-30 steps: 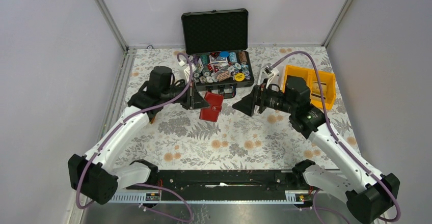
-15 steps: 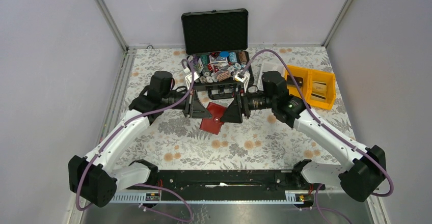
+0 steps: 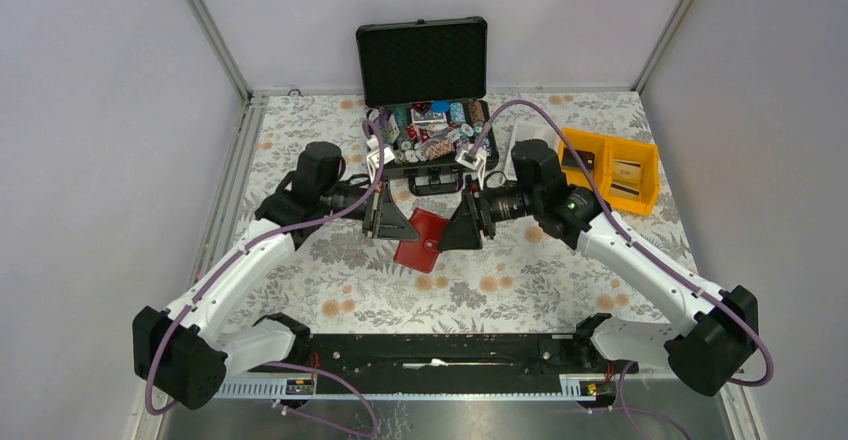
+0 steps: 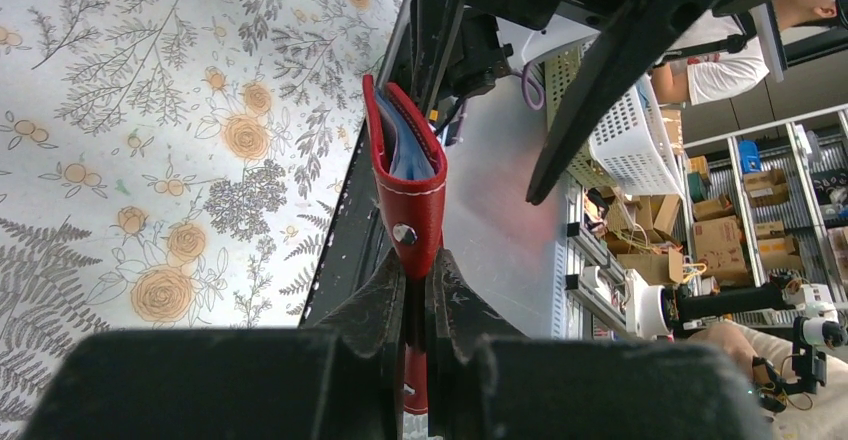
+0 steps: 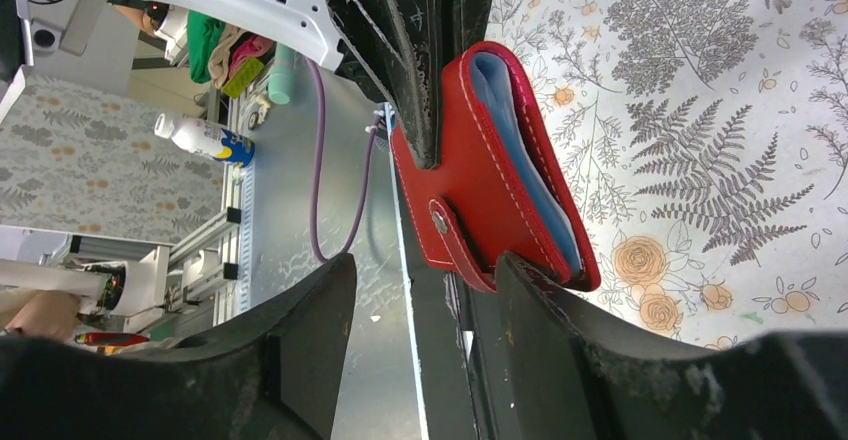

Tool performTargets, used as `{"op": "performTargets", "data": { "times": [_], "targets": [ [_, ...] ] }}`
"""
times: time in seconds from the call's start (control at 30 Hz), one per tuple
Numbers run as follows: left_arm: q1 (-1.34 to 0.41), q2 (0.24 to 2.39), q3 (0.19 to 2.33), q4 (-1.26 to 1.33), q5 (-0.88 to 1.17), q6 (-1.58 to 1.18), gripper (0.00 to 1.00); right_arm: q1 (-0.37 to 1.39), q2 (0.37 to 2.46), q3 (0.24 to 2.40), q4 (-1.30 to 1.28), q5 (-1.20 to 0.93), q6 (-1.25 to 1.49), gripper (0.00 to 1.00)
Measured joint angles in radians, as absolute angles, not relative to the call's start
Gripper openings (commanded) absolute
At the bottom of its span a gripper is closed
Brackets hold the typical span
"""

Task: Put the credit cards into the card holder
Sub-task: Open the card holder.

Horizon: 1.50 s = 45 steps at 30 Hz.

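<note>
Dark red leather-like folding card holder (image 3: pixel 420 240) hanging over floral-print tablecloth (image 3: pixel 480 272).
Left gripper (image 4: pixel 415 260) is clamping it by the snap; right gripper (image 5: pixel 425 270) is straddling it, jaws apart; pale blue plastic sleeves (image 4: pixel 405 155) are showing inside; grey walls (image 3: pixel 100 110) are enclosing everything.

Your left arm (image 3: pixel 240 265) and right arm (image 3: pixel 640 260) are reaching toward the frame's centre, grippers facing each other. Your left gripper (image 3: pixel 405 228) is pinching the card holder (image 3: pixel 420 243) tight. Your right gripper (image 3: pixel 448 232) is holding its jaws apart around one end of it.
</note>
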<state>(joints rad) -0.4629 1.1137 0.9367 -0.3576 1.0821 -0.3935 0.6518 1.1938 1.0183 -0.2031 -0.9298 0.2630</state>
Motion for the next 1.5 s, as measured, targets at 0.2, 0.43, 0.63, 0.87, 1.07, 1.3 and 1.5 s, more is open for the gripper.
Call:
{"op": "performTargets", "data": {
  "times": [0.2, 0.43, 0.63, 0.87, 1.07, 1.3, 1.5],
  "targets": [
    [-0.467, 1.106, 0.926, -0.340, 1.108, -0.397, 0.00, 0.653, 1.213, 1.024, -0.213, -0.981, 0.242, 0.55],
    [-0.472, 1.106, 0.923, -0.329, 1.131, -0.401, 0.00, 0.661, 1.223, 1.026, -0.215, -1.039, 0.229, 0.51],
    [-0.474, 1.106, 0.923, -0.320, 1.147, -0.401, 0.00, 0.674, 1.229, 1.028, -0.215, -1.066, 0.221, 0.49],
    [-0.474, 1.106, 0.923, -0.320, 1.149, -0.401, 0.00, 0.692, 1.246, 1.028, -0.215, -1.067, 0.212, 0.42],
    [-0.476, 1.106, 0.923, -0.320, 1.149, -0.401, 0.00, 0.706, 1.247, 1.028, -0.215, -1.045, 0.202, 0.30],
    [-0.476, 1.106, 0.923, -0.322, 1.147, -0.401, 0.00, 0.731, 1.248, 1.031, -0.229, -0.954, 0.179, 0.11],
    [-0.468, 1.107, 0.921, -0.343, 1.129, -0.400, 0.00, 0.767, 1.248, 1.040, -0.255, -0.831, 0.152, 0.00]
  ]
}}
